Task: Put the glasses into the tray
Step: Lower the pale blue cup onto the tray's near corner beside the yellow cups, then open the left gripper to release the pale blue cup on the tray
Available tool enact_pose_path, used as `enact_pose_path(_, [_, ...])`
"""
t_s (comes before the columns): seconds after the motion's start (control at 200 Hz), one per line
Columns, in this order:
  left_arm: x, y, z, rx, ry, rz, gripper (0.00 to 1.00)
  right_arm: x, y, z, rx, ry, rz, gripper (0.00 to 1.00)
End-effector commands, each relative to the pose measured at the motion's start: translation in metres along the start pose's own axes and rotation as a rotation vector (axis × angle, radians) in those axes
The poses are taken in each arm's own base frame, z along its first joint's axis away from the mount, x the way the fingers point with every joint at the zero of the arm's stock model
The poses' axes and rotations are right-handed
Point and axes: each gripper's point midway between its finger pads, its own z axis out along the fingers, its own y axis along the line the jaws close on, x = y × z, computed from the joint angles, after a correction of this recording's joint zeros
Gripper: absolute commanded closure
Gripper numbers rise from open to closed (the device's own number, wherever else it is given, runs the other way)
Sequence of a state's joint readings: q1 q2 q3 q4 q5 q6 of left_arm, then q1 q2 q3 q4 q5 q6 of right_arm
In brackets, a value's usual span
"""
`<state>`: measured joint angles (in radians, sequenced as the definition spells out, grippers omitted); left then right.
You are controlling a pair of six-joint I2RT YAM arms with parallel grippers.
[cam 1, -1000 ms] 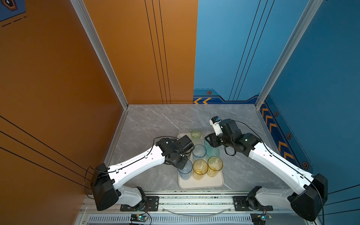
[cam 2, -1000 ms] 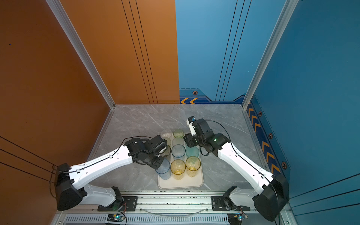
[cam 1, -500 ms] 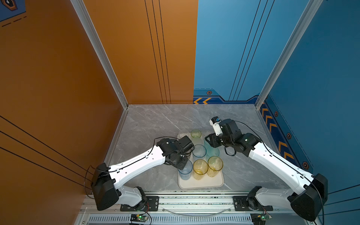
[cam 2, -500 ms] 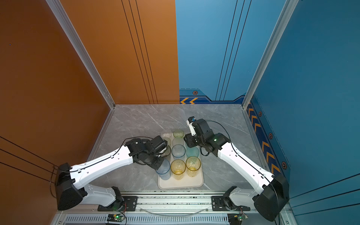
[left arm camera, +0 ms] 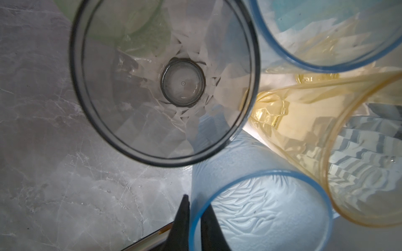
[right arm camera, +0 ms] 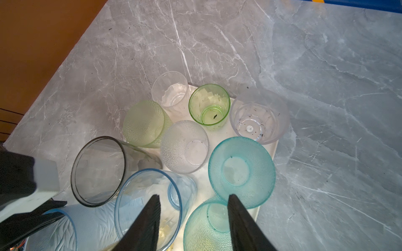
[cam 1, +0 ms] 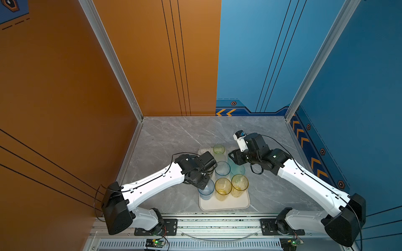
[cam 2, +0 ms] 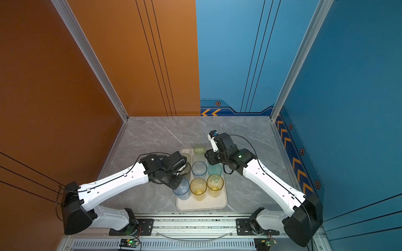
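Note:
The cream tray lies at the table's front middle, crowded with upright glasses. My left gripper is slightly open and opening around the rim of a frosted light blue glass standing at the tray's front left corner, one finger inside and one outside. A smoky grey glass stands right beside it, with two yellow glasses on the other side. My right gripper hangs open and holds nothing, above a clear blue glass and two teal glasses.
Green, frosted and clear glasses fill the tray's far end. Grey marble tabletop stretches behind and beside the tray. An orange wall bounds the left, a blue wall the right, and a metal rail the front.

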<state>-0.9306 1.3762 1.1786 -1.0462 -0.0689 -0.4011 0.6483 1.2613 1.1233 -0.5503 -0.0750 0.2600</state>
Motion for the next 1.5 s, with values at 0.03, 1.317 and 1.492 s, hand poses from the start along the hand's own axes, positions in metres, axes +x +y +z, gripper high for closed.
enact_pose_path(0.03, [0.006, 0.0, 0.004, -0.018, 0.029, 0.018, 0.87, -0.003, 0.002, -0.003, 0.011, 0.009, -0.003, 0.51])
enact_pose_path(1.317, [-0.001, 0.011, -0.015, -0.04, -0.057, -0.001, 0.66, -0.002, 0.002, -0.002, 0.016, 0.019, -0.006, 0.5])
enact_pose_path(1.492, [-0.005, 0.017, -0.018, -0.048, -0.077, 0.0, 0.65, -0.002, 0.0, 0.0, 0.026, 0.025, -0.005, 0.5])
